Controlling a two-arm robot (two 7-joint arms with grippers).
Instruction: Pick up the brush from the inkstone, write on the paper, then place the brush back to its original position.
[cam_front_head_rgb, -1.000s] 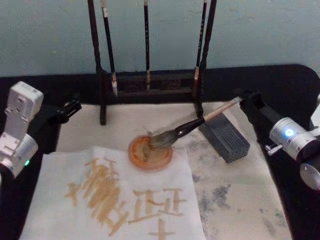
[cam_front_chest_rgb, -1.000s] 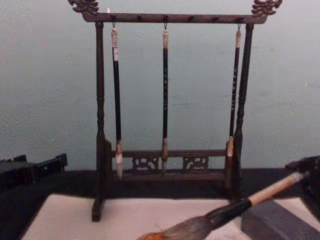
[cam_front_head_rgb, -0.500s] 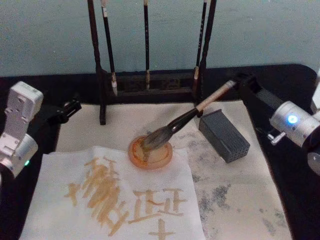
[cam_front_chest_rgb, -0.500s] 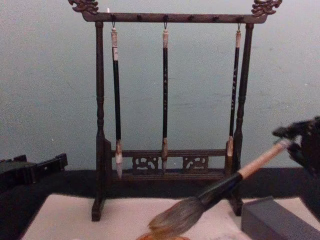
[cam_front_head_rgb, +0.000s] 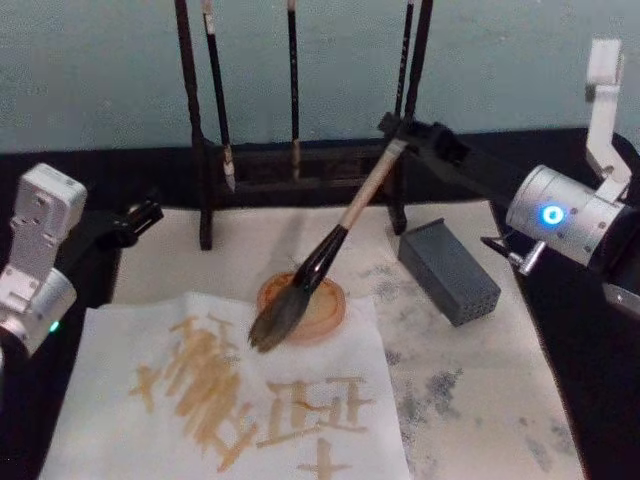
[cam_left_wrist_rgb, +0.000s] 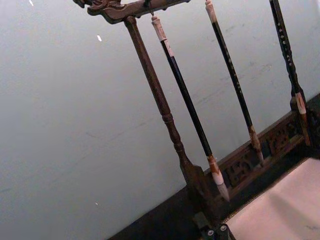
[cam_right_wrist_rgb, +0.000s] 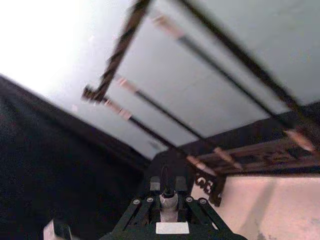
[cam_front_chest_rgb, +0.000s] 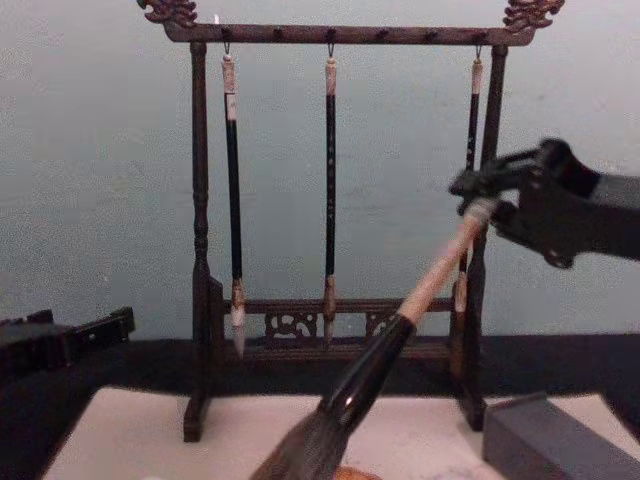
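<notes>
Brush (cam_front_head_rgb: 322, 262) slants down from the right gripper (cam_front_head_rgb: 396, 132), clamped on its handle top, aiming bristles toward the paper (cam_front_head_rgb: 120, 340); left gripper (cam_front_head_rgb: 140, 215) idles at the worktop's left.

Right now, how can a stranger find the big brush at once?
Start at the dark wooden rack at the back. In front, the brush slants down from the right gripper over the orange dish. Unlike the three thin hanging brushes, it has a thick bushy head.

At the back of the surface (cam_front_head_rgb: 90, 165), a rack (cam_front_head_rgb: 300, 165) hung with thin brushes (cam_front_head_rgb: 294, 80); before it, on a mat (cam_front_head_rgb: 250, 245), a dish (cam_front_head_rgb: 326, 300); block (cam_front_head_rgb: 450, 272) to its right, paper (cam_front_head_rgb: 120, 430) front-left, brush (cam_front_head_rgb: 330, 250) slanting above the dish.
</notes>
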